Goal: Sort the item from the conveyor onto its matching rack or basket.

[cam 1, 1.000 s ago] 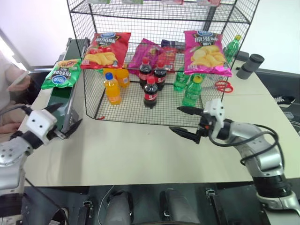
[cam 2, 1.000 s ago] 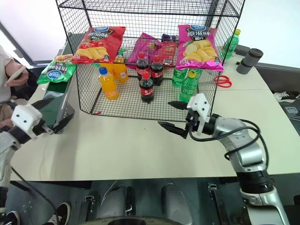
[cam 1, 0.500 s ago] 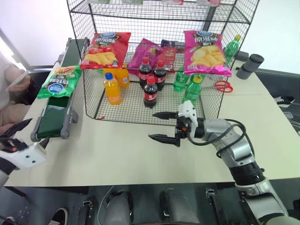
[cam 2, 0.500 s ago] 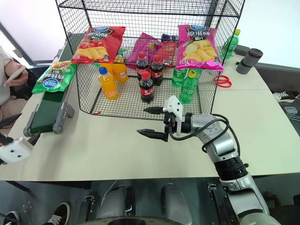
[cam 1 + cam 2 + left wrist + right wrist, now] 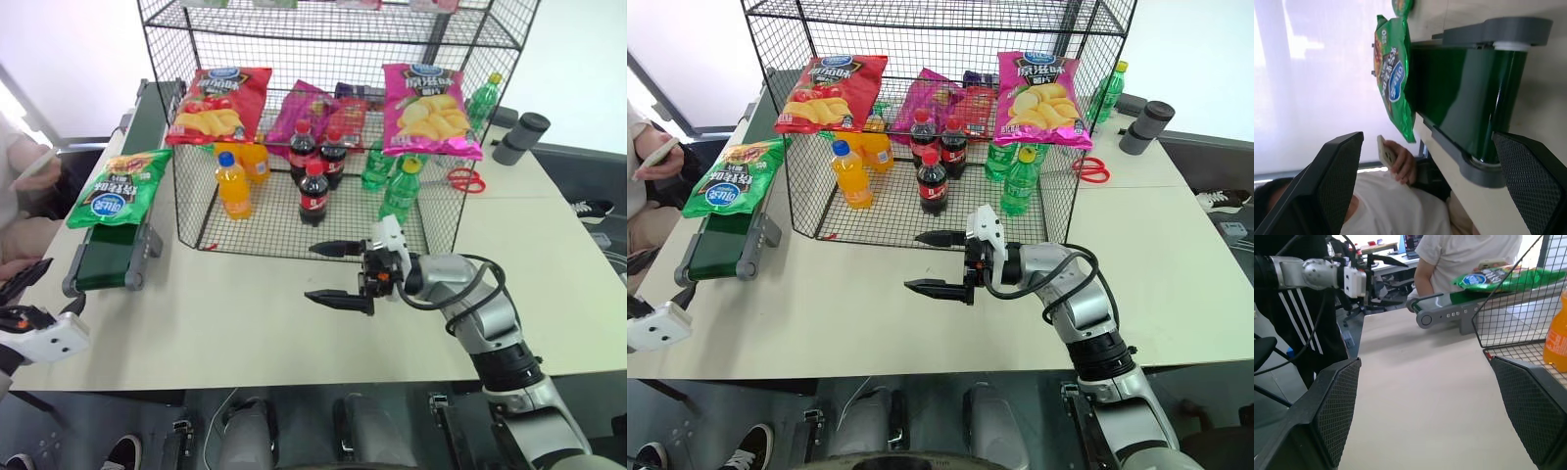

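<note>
at the left, green crisps bag (image 5: 119, 186) lies on conveyor (image 5: 111, 253) near its roller end; left gripper (image 5: 29, 294) and right gripper (image 5: 333, 272) both gape wide, empty.

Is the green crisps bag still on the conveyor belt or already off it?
On it: the glossy green crisps bag lies flat on the dark green belt.

A red crisps bag (image 5: 217, 104) and a pink crisps bag (image 5: 429, 110) are leaning behind cola bottles (image 5: 313, 193) and an orange drink bottle (image 5: 233, 185). Red scissors (image 5: 466, 180) are lying on the bench (image 5: 265, 304). A person (image 5: 649, 171) is sitting nearby.
</note>
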Tool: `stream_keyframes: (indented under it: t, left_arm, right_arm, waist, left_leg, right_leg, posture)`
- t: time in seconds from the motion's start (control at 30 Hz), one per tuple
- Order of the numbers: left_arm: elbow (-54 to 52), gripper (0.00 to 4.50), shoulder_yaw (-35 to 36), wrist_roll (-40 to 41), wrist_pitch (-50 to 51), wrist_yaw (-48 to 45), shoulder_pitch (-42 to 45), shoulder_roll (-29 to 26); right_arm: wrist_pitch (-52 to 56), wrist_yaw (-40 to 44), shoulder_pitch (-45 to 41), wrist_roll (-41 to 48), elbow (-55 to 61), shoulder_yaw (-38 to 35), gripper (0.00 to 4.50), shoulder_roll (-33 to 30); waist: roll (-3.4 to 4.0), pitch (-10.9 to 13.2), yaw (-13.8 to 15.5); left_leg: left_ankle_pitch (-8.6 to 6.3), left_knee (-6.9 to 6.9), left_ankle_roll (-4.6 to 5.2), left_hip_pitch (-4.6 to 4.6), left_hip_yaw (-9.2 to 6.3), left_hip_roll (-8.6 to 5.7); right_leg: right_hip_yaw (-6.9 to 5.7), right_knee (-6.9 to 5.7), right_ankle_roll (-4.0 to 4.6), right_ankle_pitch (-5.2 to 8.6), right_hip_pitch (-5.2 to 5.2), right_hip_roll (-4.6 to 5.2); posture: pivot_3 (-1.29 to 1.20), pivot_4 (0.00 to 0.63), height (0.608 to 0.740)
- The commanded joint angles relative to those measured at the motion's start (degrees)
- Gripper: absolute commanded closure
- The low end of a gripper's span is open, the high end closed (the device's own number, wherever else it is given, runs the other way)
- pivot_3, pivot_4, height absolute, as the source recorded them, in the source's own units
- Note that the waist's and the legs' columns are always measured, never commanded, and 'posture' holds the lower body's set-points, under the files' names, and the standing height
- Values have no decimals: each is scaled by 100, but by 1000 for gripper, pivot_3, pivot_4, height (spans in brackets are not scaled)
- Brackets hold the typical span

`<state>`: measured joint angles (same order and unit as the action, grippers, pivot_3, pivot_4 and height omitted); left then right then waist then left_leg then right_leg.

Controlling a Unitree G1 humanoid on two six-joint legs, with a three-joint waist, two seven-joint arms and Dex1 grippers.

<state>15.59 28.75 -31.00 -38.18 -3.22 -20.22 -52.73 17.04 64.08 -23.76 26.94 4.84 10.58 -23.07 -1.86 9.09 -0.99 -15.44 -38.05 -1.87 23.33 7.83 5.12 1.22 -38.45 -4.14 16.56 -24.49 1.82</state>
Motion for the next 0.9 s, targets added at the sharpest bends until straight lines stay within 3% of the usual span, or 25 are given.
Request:
stream_keyframes:
  t: [0.03,0.13,0.9]
  left_arm:
    - [10,0,11,72,10,87,26,-192]
    - [54,0,-66,107,16,83,56,-234]
    - [159,0,-374,449,168,-192,391,-352]
  right_arm:
    - [-556,-130,-65,-257,-148,-127,71,90]
    - [-930,-298,-136,-532,-334,-145,71,108]
    - [-889,-464,-197,-762,-418,-77,71,168]
  waist:
    - [0,0,0]
    - [0,0,0]
    - [1,0,1]
  left_leg:
    - [0,0,0,0,0,0]
    - [0,0,0,0,3,0]
    - [0,1,0,0,7,2]
  right_leg:
    - [-1,0,0,0,0,0]
    - [0,0,0,0,0,0]
    - [0,-1,0,0,-3,-1]
  posture:
    - [0,150,740]
    - [0,150,740]
    - [0,150,740]
